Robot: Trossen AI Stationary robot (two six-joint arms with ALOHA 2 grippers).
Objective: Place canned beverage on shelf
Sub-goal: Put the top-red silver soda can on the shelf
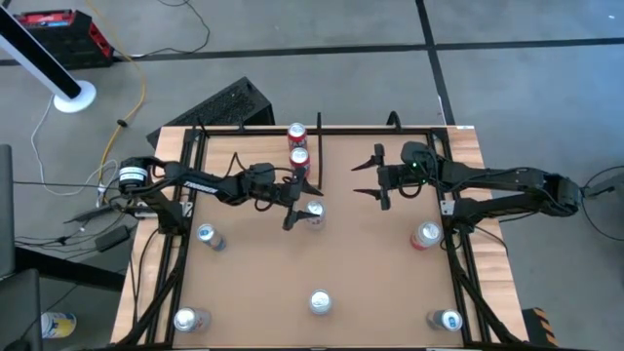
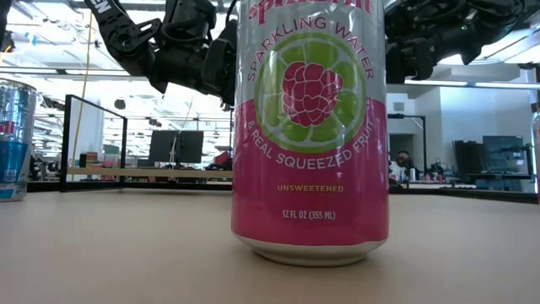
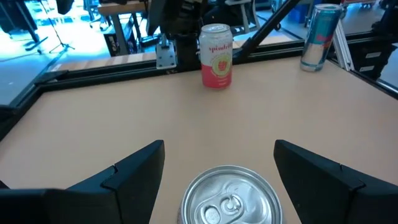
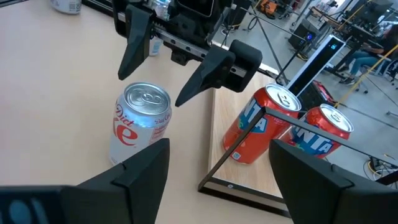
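A silver Diet Coke can [image 4: 138,127] stands upright on the brown table near its middle [image 1: 314,215]. My left gripper [image 3: 219,149] is open, one finger on each side of the can's top [image 3: 227,199] without touching it. The shelf [image 4: 242,177], a pale wood board with black rails, lies at the table's far edge. Two red Fanta cans [image 4: 258,127] [image 4: 318,132] stand upright on it. My right gripper [image 1: 361,180] hangs open above the table, to the right of the can and the shelf, and points toward them.
Other cans stand upright around the table: a pink sparkling water can [image 2: 310,127] near the front edge, another pink one [image 3: 216,56] and a blue-silver one [image 3: 320,37] at the right, and two [image 1: 207,236] [image 1: 185,319] at the left. Black frame rails [image 1: 458,253] edge the table.
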